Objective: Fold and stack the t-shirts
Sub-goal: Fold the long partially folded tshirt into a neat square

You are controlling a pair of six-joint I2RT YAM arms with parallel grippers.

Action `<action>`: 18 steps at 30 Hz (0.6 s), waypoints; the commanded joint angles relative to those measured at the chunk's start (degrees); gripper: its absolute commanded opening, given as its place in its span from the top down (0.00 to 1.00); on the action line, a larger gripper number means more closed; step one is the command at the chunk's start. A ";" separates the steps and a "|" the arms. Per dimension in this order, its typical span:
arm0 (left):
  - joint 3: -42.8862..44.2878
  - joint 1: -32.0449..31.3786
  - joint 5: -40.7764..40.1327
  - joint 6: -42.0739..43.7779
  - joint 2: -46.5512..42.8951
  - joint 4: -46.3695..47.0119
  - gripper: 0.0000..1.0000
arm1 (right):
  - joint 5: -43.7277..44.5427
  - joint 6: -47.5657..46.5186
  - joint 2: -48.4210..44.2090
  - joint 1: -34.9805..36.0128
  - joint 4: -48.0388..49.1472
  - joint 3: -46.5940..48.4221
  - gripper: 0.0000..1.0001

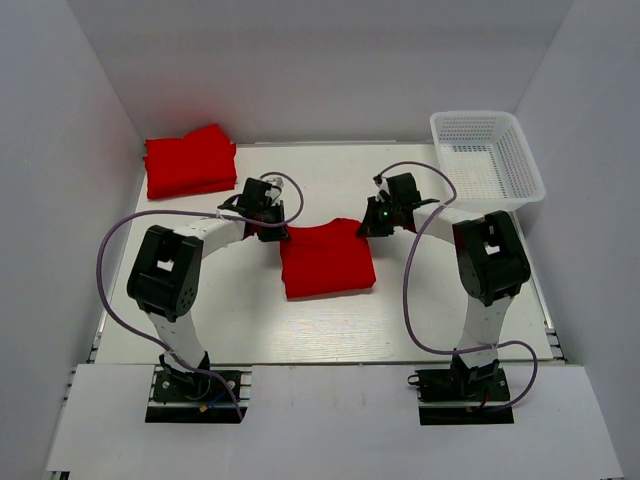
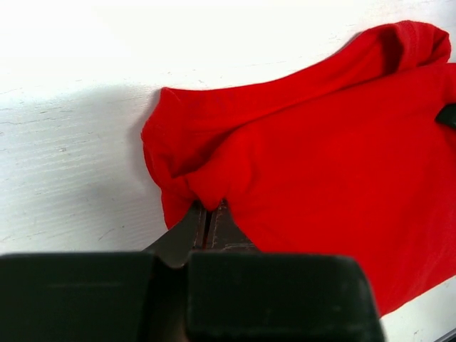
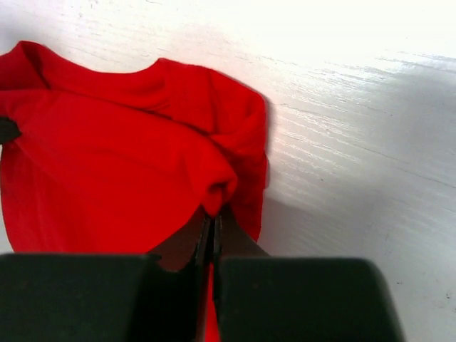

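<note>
A folded red t-shirt (image 1: 327, 262) lies at the table's middle. My left gripper (image 1: 272, 233) is shut on its far left corner; in the left wrist view the cloth (image 2: 320, 157) bunches right at the gripper (image 2: 208, 217). My right gripper (image 1: 372, 226) is shut on the far right corner; in the right wrist view the cloth (image 3: 121, 171) puckers at the gripper (image 3: 212, 224). A stack of folded red t-shirts (image 1: 190, 160) lies at the far left. No neck label shows.
A white plastic mesh basket (image 1: 487, 160) stands at the far right corner. White walls close in the table (image 1: 250, 320) at the left, back and right. Purple cables loop beside both arms.
</note>
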 commanded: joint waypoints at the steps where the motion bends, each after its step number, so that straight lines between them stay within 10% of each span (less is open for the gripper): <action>1: 2.31 0.05 -0.70 0.79 -3.04 -2.04 1.00 | 0.82 -0.40 -3.39 0.18 1.64 1.40 1.00; 18: -1.30 -0.47 -3.07 2.55 -14.21 -1.96 0.88 | -1.01 -4.18 -15.88 0.54 10.06 -6.77 1.00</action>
